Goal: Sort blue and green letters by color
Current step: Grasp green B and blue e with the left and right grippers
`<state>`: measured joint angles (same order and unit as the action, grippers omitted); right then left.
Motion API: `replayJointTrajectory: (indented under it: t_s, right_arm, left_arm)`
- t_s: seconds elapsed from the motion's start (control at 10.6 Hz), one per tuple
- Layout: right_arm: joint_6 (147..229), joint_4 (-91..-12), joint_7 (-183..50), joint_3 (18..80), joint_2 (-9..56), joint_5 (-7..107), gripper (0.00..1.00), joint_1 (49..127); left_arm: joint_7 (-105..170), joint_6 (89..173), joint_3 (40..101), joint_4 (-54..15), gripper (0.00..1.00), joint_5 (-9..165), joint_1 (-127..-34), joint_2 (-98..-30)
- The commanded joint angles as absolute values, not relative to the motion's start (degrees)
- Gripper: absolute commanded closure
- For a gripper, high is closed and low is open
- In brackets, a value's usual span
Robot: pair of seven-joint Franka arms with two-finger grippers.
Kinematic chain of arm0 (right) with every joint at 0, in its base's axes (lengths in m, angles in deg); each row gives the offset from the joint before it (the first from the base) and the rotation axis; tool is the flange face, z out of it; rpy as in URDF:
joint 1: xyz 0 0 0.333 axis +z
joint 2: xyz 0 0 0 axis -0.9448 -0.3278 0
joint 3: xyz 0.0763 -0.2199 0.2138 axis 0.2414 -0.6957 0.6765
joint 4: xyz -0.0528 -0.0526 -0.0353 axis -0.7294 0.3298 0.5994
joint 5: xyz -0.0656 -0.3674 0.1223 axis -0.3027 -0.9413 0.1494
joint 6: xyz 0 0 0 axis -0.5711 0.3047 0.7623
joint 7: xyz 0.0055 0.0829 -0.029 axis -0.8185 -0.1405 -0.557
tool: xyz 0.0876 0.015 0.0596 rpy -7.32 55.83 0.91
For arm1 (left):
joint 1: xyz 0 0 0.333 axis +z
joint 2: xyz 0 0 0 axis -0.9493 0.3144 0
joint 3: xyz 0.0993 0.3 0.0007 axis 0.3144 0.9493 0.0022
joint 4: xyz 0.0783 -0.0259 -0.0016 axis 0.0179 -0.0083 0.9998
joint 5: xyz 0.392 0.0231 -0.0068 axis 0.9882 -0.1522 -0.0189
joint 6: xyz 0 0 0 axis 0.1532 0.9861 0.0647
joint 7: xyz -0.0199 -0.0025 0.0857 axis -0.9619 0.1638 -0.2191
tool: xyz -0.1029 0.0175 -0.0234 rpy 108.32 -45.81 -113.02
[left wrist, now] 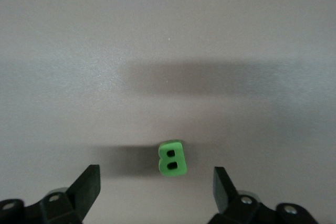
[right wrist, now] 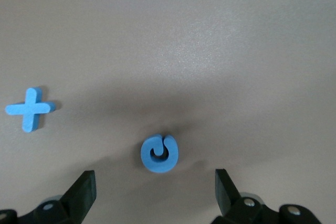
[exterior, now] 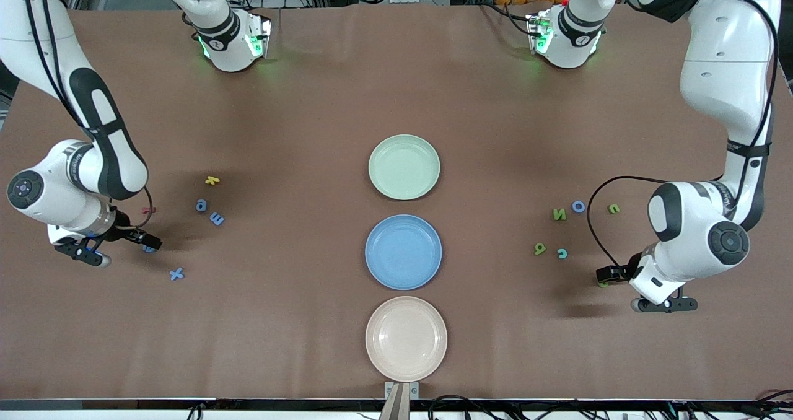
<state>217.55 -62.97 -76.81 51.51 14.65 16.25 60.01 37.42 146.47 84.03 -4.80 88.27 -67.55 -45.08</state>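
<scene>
My left gripper (exterior: 666, 305) is open and empty above a green letter B (left wrist: 172, 158), which lies flat on the table just ahead of the open jaws (left wrist: 156, 188). In the front view the B (exterior: 603, 284) peeks out under the wrist. My right gripper (exterior: 83, 254) is open and empty above a round blue letter (right wrist: 159, 153), just ahead of its jaws (right wrist: 155, 190). In the front view this letter (exterior: 149, 248) is partly hidden. A blue X (right wrist: 30, 108) lies beside it (exterior: 177, 274).
Green plate (exterior: 404, 166), blue plate (exterior: 403, 252) and beige plate (exterior: 406, 338) line the table's middle. Two more blue letters (exterior: 209, 213), a yellow one (exterior: 212, 180) and a dark red one (exterior: 147, 209) lie at the right arm's end. Green N (exterior: 559, 214), blue O (exterior: 578, 207) and others lie at the left arm's end.
</scene>
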Motion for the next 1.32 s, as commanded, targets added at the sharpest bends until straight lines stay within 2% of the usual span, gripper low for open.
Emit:
replayJointTrajectory:
  t_s: [0.0, 0.19, 0.47, 0.57, 0.76, 0.85, 0.94, 1.13, 1.23]
  right_arm:
    - [217.5, -59.5, -76.2, 52.1, 11.8, 16.9, 0.00, 59.1]
    - [219.7, -59.6, -76.2, 52.1, 10.7, 16.9, 0.00, 59.1]
    - [222.1, -59.9, -76.0, 52.1, 9.6, 16.9, 0.01, 58.7]
    - [222.1, -59.9, -76.0, 52.1, 9.6, 16.6, 0.14, 58.7]
    - [221.5, -59.9, -75.9, 52.1, 9.7, 16.6, 0.58, 58.7]
    - [221.4, -59.9, -75.9, 52.1, 9.7, 16.6, 0.65, 58.7]
    - [221.4, -60.0, -76.0, 52.1, 9.7, 16.6, 0.77, 58.8]
    - [221.4, -60.1, -76.2, 52.1, 9.7, 16.6, 0.88, 59.1]
    - [221.3, -60.0, -76.3, 52.1, 9.8, 16.6, 0.91, 59.4]
  left_arm:
    - [37.7, 147.5, 85.1, -1.7, 0.17, 89.1, -68.2, -42.0]
    - [37.6, 147.5, 85.7, -1.7, 0.31, 89.1, -69.1, -41.6]
    - [37.5, 147.5, 89.0, -1.4, 0.32, 89.1, -72.4, -41.1]
    - [37.6, 147.6, 89.0, -1.3, 0.35, 89.1, -72.3, -40.9]
    - [37.8, 147.7, 89.0, -1.3, 0.36, 89.1, -72.3, -40.8]
    - [37.7, 147.7, 89.0, -1.4, 0.36, 89.1, -72.3, -40.7]
    - [37.7, 147.7, 89.0, -1.4, 0.36, 89.1, -72.3, -40.5]
    - [37.7, 147.7, 89.0, -1.4, 0.47, 89.1, -72.3, -40.4]
    - [37.5, 147.8, 89.0, -1.4, 0.47, 89.0, -72.4, -40.4]
